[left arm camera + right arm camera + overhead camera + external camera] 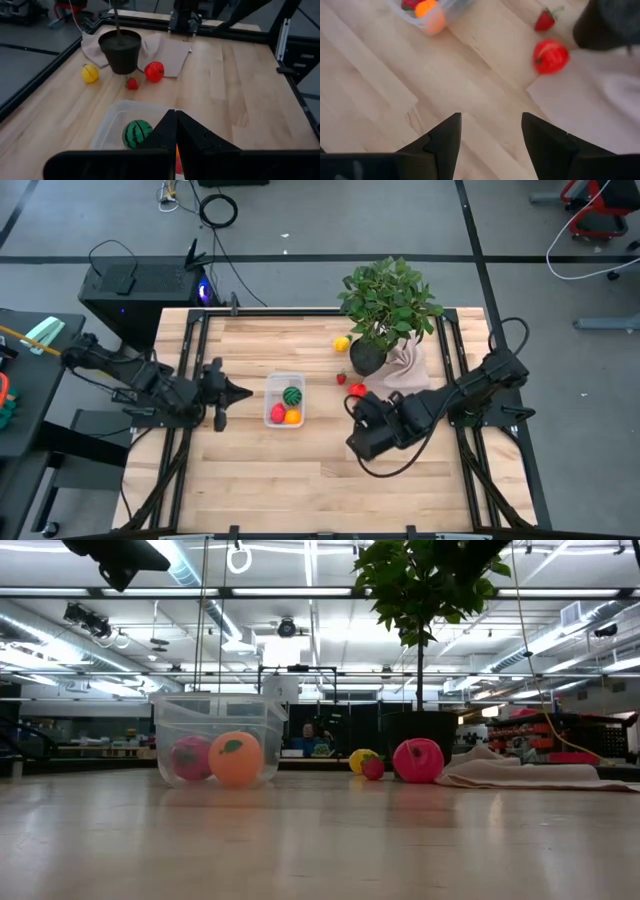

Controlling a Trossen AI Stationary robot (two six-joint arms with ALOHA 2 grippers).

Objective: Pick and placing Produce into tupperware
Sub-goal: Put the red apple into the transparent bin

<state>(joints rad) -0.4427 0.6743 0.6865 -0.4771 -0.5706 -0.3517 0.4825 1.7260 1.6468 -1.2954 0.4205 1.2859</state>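
Note:
The clear tupperware sits mid-table and holds a small watermelon, a red fruit and an orange. My left gripper is shut and hovers just left of the container; in its wrist view the fingers point over the watermelon. My right gripper is open, right of the container and close to a red round fruit. That fruit lies on the wood beyond the open fingers. A strawberry and a lemon lie on the table near the pot.
A potted plant stands at the far right on a beige cloth, close behind the loose fruit. Black frame rails run along the table's left, right and far edges. Bare wood spreads across the near half.

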